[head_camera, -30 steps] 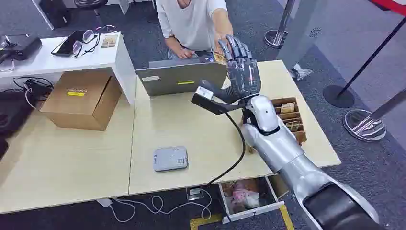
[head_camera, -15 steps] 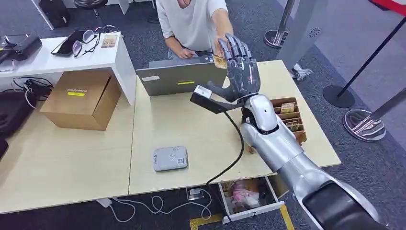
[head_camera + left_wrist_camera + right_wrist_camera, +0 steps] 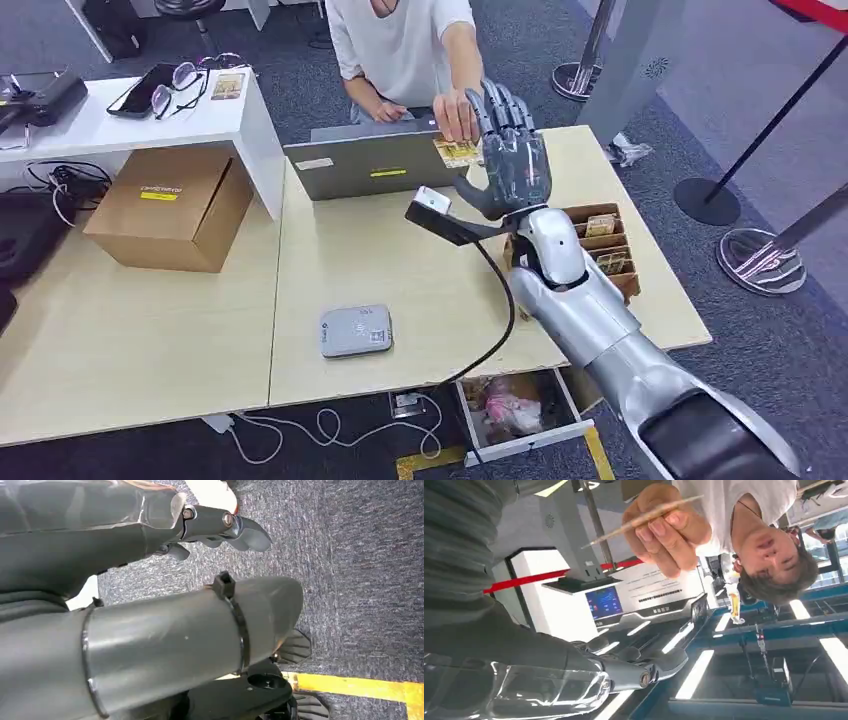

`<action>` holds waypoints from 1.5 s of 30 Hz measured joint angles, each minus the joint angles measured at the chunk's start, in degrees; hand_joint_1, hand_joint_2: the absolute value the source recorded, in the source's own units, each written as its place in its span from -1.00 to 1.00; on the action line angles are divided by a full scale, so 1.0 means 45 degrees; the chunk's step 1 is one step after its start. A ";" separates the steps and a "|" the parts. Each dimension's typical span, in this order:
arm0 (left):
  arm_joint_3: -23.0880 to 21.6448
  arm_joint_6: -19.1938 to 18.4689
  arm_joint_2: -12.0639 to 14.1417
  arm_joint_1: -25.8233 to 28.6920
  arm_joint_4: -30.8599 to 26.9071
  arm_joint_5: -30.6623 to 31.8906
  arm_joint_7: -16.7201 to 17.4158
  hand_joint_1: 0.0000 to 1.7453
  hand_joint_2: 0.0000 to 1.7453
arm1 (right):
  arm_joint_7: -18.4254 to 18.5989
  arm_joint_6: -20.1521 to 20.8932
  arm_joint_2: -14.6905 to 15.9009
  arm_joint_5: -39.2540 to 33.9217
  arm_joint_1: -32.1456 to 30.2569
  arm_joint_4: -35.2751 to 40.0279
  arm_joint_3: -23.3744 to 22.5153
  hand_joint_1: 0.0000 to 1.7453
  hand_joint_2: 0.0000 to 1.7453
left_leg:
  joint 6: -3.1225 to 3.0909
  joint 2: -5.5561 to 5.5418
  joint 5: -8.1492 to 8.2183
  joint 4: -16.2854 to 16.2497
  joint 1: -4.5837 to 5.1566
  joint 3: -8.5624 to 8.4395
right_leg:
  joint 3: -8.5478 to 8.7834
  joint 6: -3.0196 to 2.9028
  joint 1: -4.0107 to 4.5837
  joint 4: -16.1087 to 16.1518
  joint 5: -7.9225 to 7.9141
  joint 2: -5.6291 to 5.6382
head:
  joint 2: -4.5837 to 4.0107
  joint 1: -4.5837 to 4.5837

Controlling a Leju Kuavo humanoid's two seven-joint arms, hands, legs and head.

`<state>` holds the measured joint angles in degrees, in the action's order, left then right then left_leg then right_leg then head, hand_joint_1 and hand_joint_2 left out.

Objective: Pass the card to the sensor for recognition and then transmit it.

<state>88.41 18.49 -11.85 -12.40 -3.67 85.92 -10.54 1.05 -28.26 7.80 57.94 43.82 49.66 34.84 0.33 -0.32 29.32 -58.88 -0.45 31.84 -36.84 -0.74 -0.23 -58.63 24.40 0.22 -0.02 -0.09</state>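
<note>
A person's hand [image 3: 458, 112] holds the yellowish card [image 3: 457, 152] above the laptop, just left of my right hand [image 3: 512, 160]. That hand is raised over the desk's far side, fingers spread upward and holding nothing. In the right wrist view the card [image 3: 644, 515] shows edge-on, pinched in the person's fingers [image 3: 664, 530], apart from my own fingers [image 3: 639, 672]. The grey card sensor [image 3: 355, 331] lies flat near the desk's front edge. My left hand [image 3: 150, 545] hangs over dark carpet, fingers stretched out, with nothing in it.
A grey laptop [image 3: 375, 165] stands at the desk's far edge, with the person seated behind it. A wooden tray [image 3: 605, 245] with several cards sits right of my arm. A cardboard box [image 3: 170, 205] is at far left. A black cable [image 3: 495, 320] runs across the desk.
The person's hand still holds the card and has brought it down and left toward the laptop. My right hand has shifted slightly right.
</note>
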 joint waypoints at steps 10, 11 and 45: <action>0.0000 0.0019 -0.0005 -0.0001 0.0000 0.0000 0.0000 -1.00 -1.00 | 0.0015 0.0121 0.0039 0.0107 -0.0065 0.0005 0.0000 -1.00 1.00 | 0.0000 0.0000 0.0000 0.0000 0.0000 0.0001 | 0.0000 0.0000 0.0000 -0.0001 0.0000 0.0000 | 0.0000 0.0004; 0.0000 0.0019 -0.0005 -0.0001 0.0000 0.0000 0.0000 -1.00 -1.00 | 0.0015 0.0121 0.0039 0.0107 -0.0067 0.0005 0.0000 -1.00 1.00 | 0.0000 0.0000 0.0000 0.0000 0.0000 0.0002 | 0.0000 0.0000 0.0000 -0.0001 0.0000 -0.0001 | 0.0000 0.0004; 0.0000 0.0019 -0.0005 0.0006 0.0000 0.0000 -0.0194 -1.00 -1.00 | -0.0024 0.0379 0.0039 0.0238 -0.0201 0.0209 -0.0058 0.82 1.00 | 0.0000 -0.0002 0.0000 0.0000 -0.0001 0.0005 | 0.0001 0.0000 0.0000 -0.0001 0.0000 -0.0004 | 0.0000 0.0004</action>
<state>88.41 18.58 -11.87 -12.38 -3.67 85.92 -11.41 0.94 -26.56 7.98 59.01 42.92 50.60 34.58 0.33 -0.33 29.32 -58.88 -0.46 31.86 -36.84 -0.74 -0.23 -58.64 24.40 0.21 -0.02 -0.07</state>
